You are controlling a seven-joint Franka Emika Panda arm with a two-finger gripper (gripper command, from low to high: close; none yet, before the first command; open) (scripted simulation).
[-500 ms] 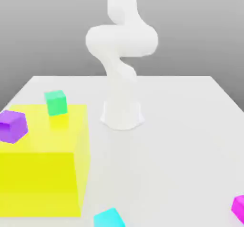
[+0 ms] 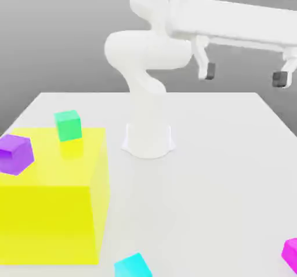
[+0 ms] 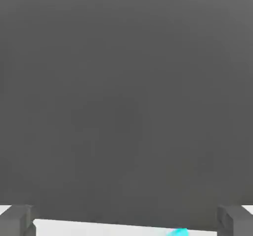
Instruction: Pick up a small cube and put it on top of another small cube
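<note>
The white arm [image 2: 148, 61] rises from its base near the table's far edge, bends at a thick elbow and reaches toward the camera. The gripper [image 2: 243, 75] hangs high in the exterior view's upper right, dark fingertips [image 2: 210, 71] pointing down, jaws spread wide apart with nothing between them

Gripper [image 2: 243, 74] hangs high at the exterior view's upper right, jaws wide apart, holding nothing. Green cube [image 2: 68, 125] sits far left on the yellow block [image 2: 55, 206]; violet cube [image 2: 15, 153] nearer. Magenta cube [image 2: 291, 254] lies near right; cyan cube [image 2: 133, 266] near centre.
</note>
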